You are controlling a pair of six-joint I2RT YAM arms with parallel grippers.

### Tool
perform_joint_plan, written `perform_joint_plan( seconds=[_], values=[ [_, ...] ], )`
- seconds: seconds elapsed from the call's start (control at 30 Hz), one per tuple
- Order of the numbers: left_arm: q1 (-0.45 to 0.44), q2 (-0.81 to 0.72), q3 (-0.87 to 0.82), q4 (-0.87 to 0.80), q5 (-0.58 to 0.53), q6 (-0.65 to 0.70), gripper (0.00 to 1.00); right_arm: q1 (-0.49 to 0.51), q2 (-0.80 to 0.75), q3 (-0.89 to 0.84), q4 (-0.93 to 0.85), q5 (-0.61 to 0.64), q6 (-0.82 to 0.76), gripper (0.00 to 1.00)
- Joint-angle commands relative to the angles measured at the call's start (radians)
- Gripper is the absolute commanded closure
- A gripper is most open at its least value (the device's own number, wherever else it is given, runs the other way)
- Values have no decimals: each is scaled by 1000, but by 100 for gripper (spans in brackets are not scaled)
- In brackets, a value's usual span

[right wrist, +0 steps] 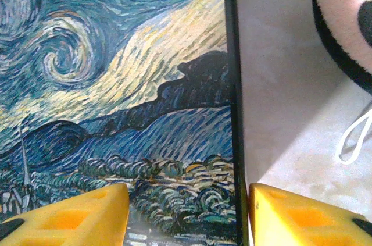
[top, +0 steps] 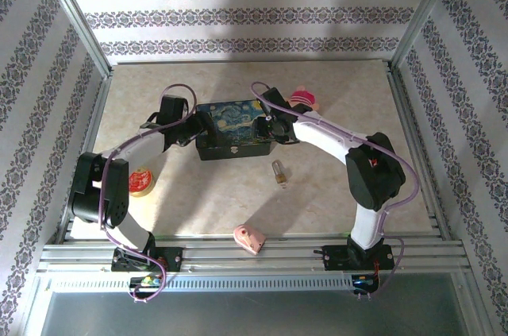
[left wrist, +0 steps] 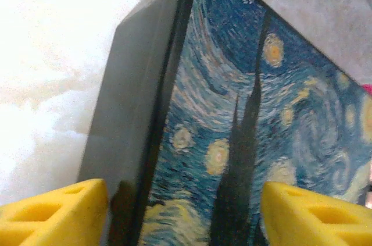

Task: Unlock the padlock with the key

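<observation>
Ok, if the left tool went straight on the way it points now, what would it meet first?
The Starry Night box: the left tool is open astride its rim, one finger over the painted lid, one outside the dark wall. The rim likely comes first, though depth is unclear.

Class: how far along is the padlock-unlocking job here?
Nothing looks done: the padlock lies untouched on the table, in front of the painted box. In hand: the left gripper and right gripper, both open, straddle the box's ends. Left: taking the key, too small to pick out here, and unlocking.
</observation>
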Motion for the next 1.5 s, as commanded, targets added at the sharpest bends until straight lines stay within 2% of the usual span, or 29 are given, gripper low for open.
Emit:
perform_joint_plan(
  seconds=[0.0,0.1,0.33,0.37,0.4,0.57,0.73,0.9,1.03,1.23,1.33,1.47],
  values=[
    [-4,-55,56,-61,-1,27,17,15,-110,-23,-27,43,4,44],
    [21,-106,70,-94,-41,51,2,7,-202,-68,-42,89,-5,43],
    [122,-290,-2,-151,-157,117,1,-37,-505,-280,-22,211,-36,33],
    [133,-323,-25,-156,-184,136,1,-46,-557,-318,-15,231,-42,6],
    [142,-352,-43,-162,-214,154,1,-55,-600,-351,-9,248,-46,2],
    [183,-501,-153,-156,-391,239,1,-95,-877,-510,9,344,-44,2],
    [195,-624,-304,5,-505,311,1,-142,-1088,-654,21,408,-32,2],
    [204,-678,-433,187,-581,430,1,-187,-1242,-792,79,427,-36,2],
    [211,-676,-525,354,-580,503,1,-225,-1307,-876,151,425,-51,2],
    [231,-596,-636,607,-562,597,1,-295,-1337,-1048,422,411,-116,2],
    [247,-533,-665,720,-462,659,1,-345,-1332,-1132,569,408,-147,2],
    [252,-438,-681,843,-360,739,1,-392,-1313,-1190,716,383,-262,2]
  ],
)
